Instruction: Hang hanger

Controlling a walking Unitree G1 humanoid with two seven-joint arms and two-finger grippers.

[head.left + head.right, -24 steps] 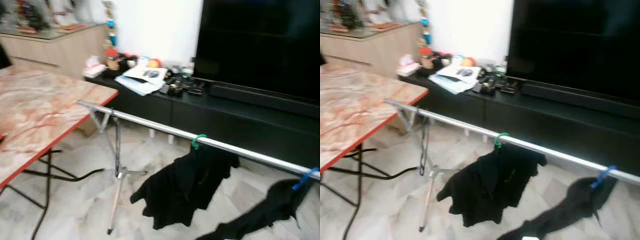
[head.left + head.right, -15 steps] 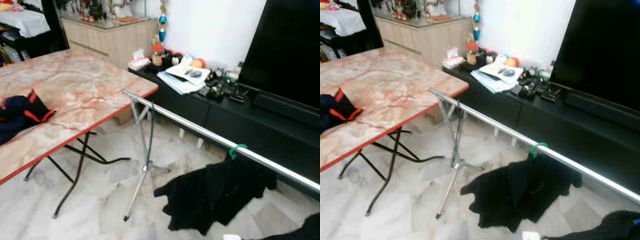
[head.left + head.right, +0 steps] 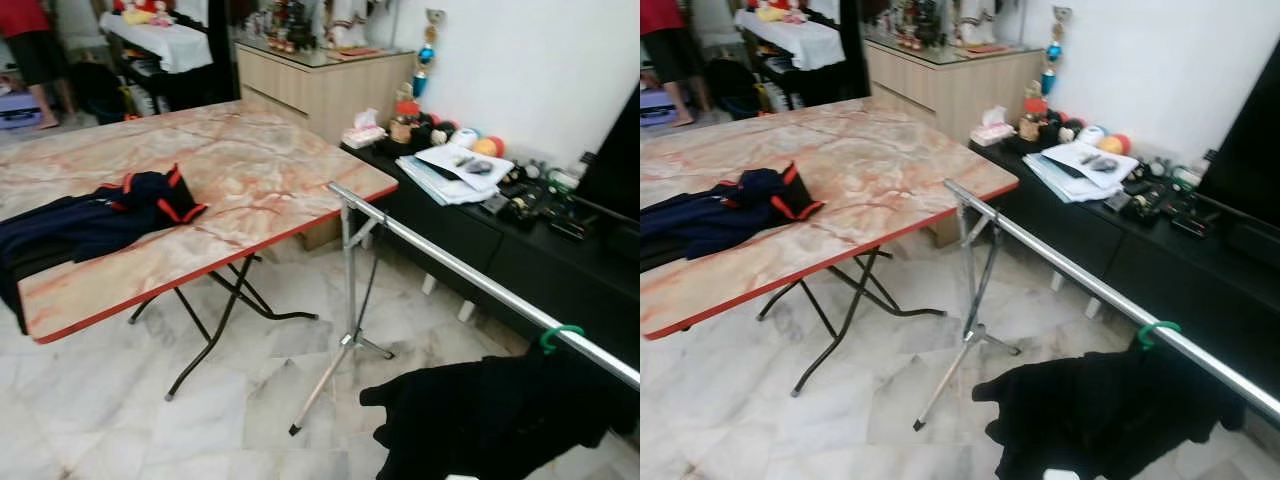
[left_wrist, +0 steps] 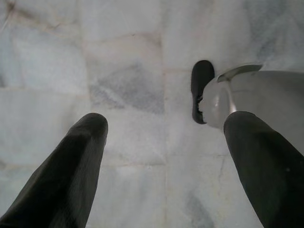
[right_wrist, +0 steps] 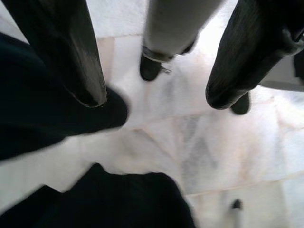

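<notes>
A green hanger (image 3: 560, 336) hooks over the silver clothes rail (image 3: 450, 266) on the right, and a black garment (image 3: 490, 418) droops from it toward the floor. A navy garment with red trim (image 3: 110, 215) lies on the marble-topped folding table (image 3: 250, 170) at the left. My left gripper (image 4: 164, 123) hangs open above the marble floor, nothing between its fingers. My right gripper (image 5: 156, 92) is open too, pointing down over the floor, with black cloth (image 5: 118, 199) below it.
The rail's folding leg (image 3: 335, 345) stands between the table and a black TV console (image 3: 470, 225) cluttered with papers and small items. A wooden sideboard (image 3: 320, 85) lines the back wall. A person in a red top (image 3: 30, 40) stands far back left.
The camera has swung left: the table with the navy garment has come into view, and the rail and green hanger have slid right. The blue-hooked garment has left the picture.
</notes>
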